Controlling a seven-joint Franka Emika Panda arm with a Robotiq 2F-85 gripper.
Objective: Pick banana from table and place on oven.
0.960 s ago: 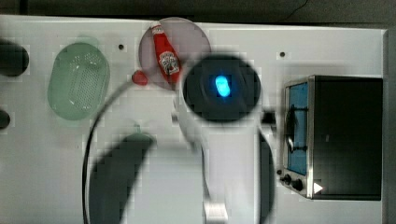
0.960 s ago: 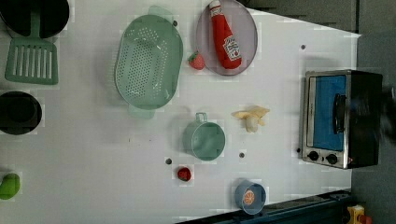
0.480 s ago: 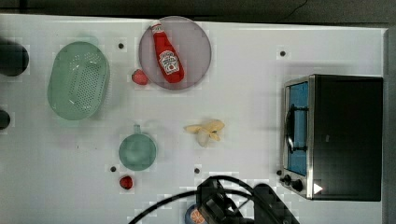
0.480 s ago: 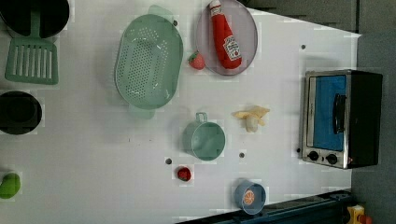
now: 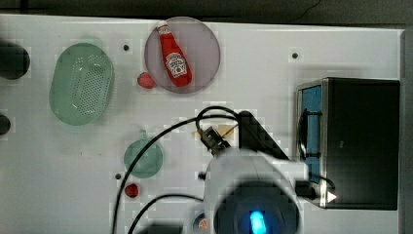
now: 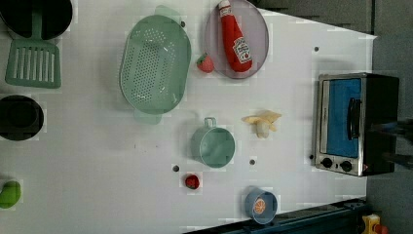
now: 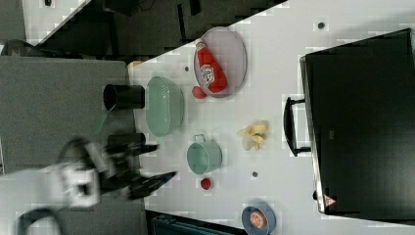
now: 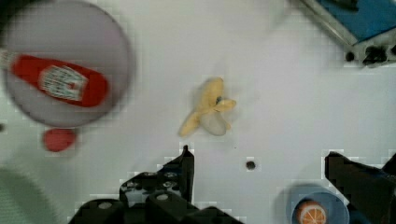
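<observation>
The pale yellow banana [image 8: 208, 111] lies on the white table [image 8: 280, 93] with its peel flaps splayed, just beyond my gripper [image 8: 257, 155]. The gripper is open, its black fingers [image 8: 183, 169] wide apart with nothing between them. In the top view my arm [image 5: 253, 187] hangs over the table's middle and covers most of the banana [image 5: 227, 130]. The banana [image 6: 263, 123] also lies in the open in the left view, to the left of the oven [image 6: 358, 124]. The black oven [image 5: 360, 141] with its blue door stands at the top view's right. The banana [image 7: 253, 135] lies before the oven's handle [image 7: 289, 126].
A ketchup bottle [image 5: 174, 61] lies on a grey plate [image 5: 202, 44] at the back, a red strawberry [image 5: 145, 80] beside it. A green colander [image 5: 80, 83], a teal pot [image 5: 142, 158], a small red item [image 5: 131, 190] and a blue bowl [image 6: 260, 205] stand on the table.
In the top view my arm has swung from the plate down to the front edge, then up over the banana. The banana has not moved.
</observation>
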